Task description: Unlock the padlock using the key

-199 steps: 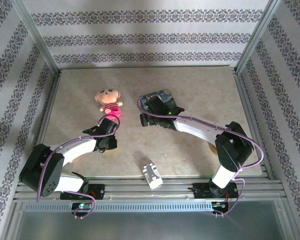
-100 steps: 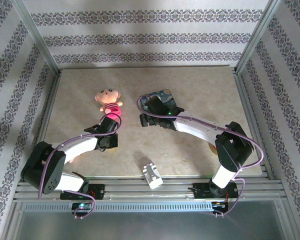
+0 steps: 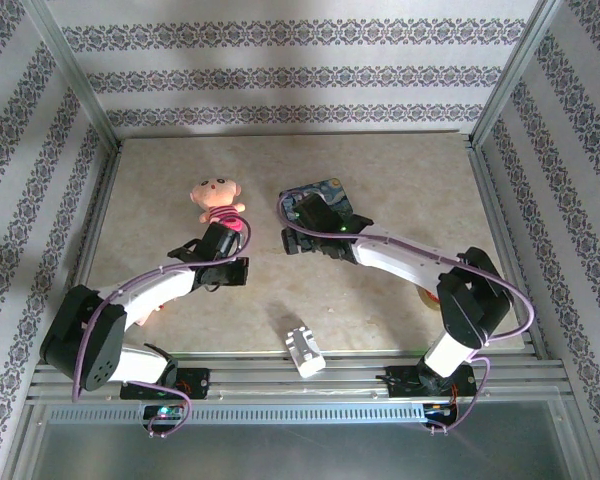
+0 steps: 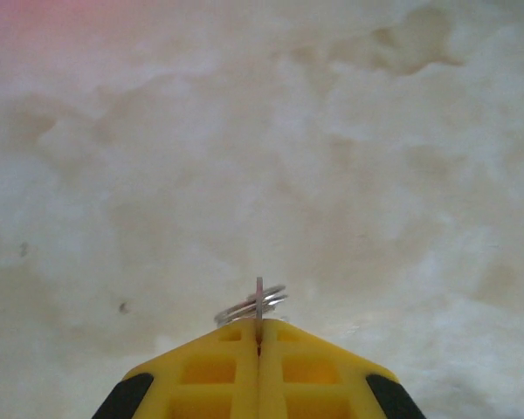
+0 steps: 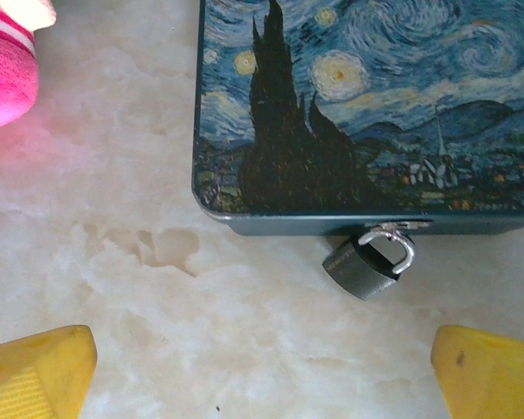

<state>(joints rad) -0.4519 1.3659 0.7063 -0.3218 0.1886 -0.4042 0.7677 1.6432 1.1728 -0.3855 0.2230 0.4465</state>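
Left gripper (image 4: 258, 325): the yellow fingers (image 4: 218, 367) are pressed fully together. They pinch the key (image 4: 258, 301) edge-on at the tips. Its thin metal end and a wire ring stick out just ahead of them, over bare table (image 4: 349, 157). From above, this gripper lies just near of the pink doll (image 3: 218, 200), left of the table's middle.

Right gripper (image 5: 262, 367): the jaws are spread wide with nothing between them, and one yellow finger shows at each lower corner of the wrist view. It faces the blue painted tin (image 5: 367, 105) near the table's centre.

The padlock (image 5: 369, 262) hangs by its shackle from the clasp on the tin's edge nearest that gripper. Its dark body lies tilted on the table, touching the tin wall, with the shackle closed through the clasp.

A white block (image 3: 303, 349) lies at the near table edge, well apart from both grippers.
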